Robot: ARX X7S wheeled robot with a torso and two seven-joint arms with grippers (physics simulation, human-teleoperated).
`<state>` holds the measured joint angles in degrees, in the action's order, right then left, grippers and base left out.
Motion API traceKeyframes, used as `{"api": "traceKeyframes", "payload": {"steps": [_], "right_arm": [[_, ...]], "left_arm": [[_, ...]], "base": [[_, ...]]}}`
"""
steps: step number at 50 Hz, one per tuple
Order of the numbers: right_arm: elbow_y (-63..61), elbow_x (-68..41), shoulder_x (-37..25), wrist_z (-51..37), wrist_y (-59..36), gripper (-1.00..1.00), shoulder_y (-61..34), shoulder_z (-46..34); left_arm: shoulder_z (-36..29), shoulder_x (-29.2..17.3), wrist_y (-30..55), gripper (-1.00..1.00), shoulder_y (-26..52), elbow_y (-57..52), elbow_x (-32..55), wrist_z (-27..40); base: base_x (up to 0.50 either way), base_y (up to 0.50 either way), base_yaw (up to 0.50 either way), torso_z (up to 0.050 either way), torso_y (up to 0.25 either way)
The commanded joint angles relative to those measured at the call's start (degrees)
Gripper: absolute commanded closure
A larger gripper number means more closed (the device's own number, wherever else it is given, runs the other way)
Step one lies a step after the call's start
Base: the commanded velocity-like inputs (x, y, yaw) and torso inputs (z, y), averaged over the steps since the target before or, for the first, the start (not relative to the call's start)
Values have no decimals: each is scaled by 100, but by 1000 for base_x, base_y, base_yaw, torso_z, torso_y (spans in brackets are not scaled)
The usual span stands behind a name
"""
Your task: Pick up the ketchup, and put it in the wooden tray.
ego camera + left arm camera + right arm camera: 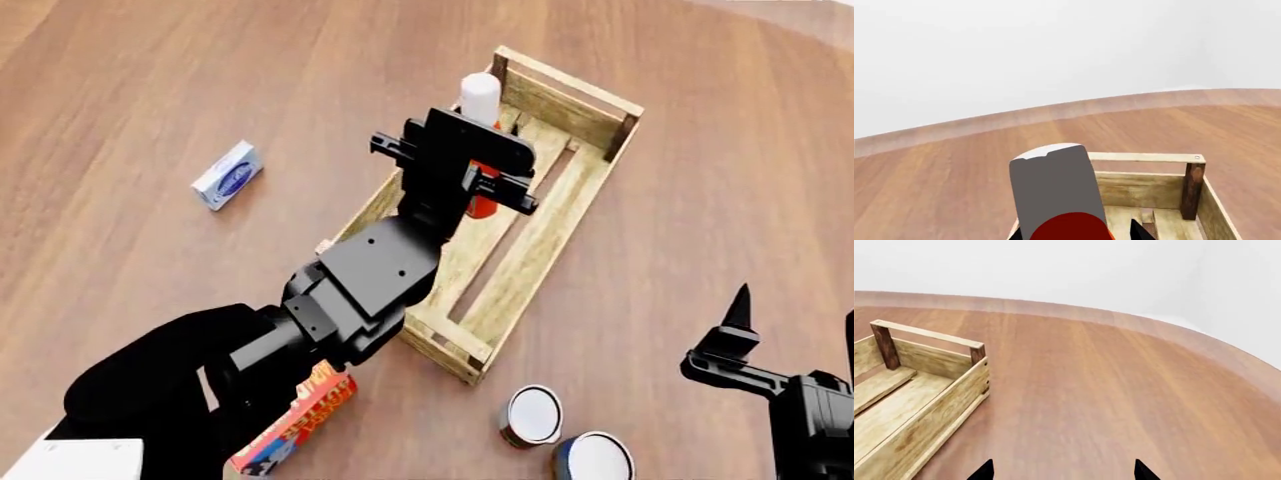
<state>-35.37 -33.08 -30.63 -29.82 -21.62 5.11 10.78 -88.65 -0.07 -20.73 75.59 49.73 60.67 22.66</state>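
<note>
While gripped, ketchup [479, 98] clears wooden tray [587, 175] rim.

Blue-white packet [227, 174], two cans [531, 416] [597, 459], red-yellow box [296, 419] on the wooden table [134, 80]

my tool [1063, 471] shows only two dark fingertips, spread wide apart over bare wood counter [1121, 390]. one end of the wooden tray [927, 390] is near them, slatted floor visible, two dark corner posts under a rail.
</note>
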Motion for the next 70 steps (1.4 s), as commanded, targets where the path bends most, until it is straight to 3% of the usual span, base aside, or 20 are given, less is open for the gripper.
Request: {"api": "traceKeyframes", "payload": {"steps": [1, 70], "right_arm": [[1, -4, 10, -34, 5, -100, -1, 7], [-23, -86, -37, -199, -114, -100, -8, 0]], "left_arm": [[42, 7, 31, 100, 22, -43, -144, -66], [62, 7, 374, 100, -397, 238, -205, -187]], "base": [[0, 0, 0, 0, 0], [0, 0, 0, 0, 0]]}}
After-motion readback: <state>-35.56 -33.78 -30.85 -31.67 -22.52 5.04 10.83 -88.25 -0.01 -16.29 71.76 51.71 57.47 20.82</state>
